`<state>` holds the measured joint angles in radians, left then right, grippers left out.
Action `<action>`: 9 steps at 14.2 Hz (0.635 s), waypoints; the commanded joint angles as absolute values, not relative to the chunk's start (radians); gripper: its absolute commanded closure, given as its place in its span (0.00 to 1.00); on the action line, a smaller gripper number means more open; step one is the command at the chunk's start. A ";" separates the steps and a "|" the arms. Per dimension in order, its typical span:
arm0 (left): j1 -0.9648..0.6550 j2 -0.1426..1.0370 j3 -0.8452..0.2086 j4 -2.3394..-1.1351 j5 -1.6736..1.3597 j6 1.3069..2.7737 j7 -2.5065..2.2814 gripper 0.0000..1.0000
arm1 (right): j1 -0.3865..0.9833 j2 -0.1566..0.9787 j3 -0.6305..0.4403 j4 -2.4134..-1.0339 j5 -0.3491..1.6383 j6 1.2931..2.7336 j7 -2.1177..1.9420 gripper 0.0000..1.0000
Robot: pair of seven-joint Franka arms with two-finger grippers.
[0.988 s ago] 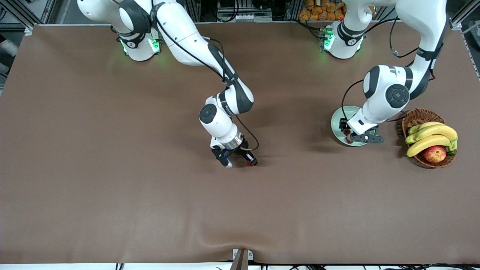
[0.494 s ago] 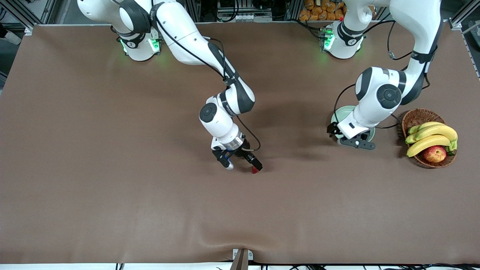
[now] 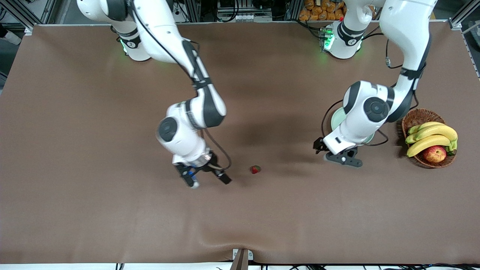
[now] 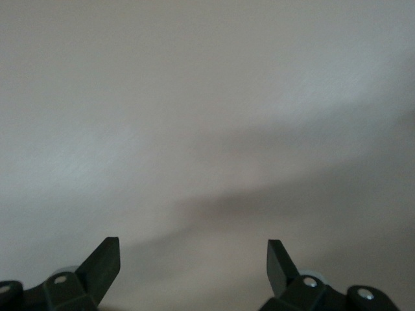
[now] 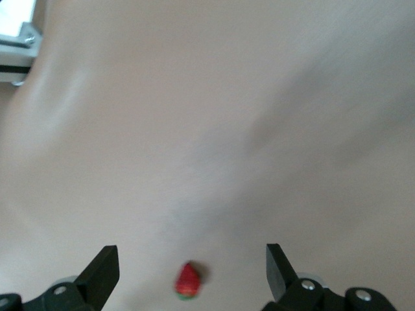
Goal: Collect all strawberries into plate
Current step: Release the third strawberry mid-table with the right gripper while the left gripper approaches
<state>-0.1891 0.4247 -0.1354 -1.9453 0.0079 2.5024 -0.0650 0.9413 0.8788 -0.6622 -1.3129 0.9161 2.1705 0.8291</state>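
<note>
surface: brown cloth, wrinkled at edge nearest front camera | wicker basket: at left arm's end of surface | bananas: yellow bunch in basket | apple: red-yellow, in basket, touching bananas, nearer camera

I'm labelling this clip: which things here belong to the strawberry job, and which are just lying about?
Part of the job:
strawberry on the table
plate, mostly hidden under the left arm
right gripper, open
left gripper, open

Lying about:
wicker basket
bananas
apple
</note>
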 commanded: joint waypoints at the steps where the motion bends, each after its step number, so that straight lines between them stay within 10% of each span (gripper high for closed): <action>1: -0.256 0.544 -0.143 -1.807 0.020 2.499 -0.156 0.00 | 0.948 0.825 -0.791 -1.345 0.920 1.946 0.683 0.00; 9: -0.497 0.699 -0.129 -1.591 0.034 2.511 -0.460 0.00 | 0.957 0.819 -1.159 -1.348 0.920 1.569 0.253 0.00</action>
<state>-0.4441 0.6432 -0.1464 -1.6731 0.0079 2.5164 -0.3988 0.9379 0.8378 -1.1194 -1.3195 0.9173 1.5921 0.3029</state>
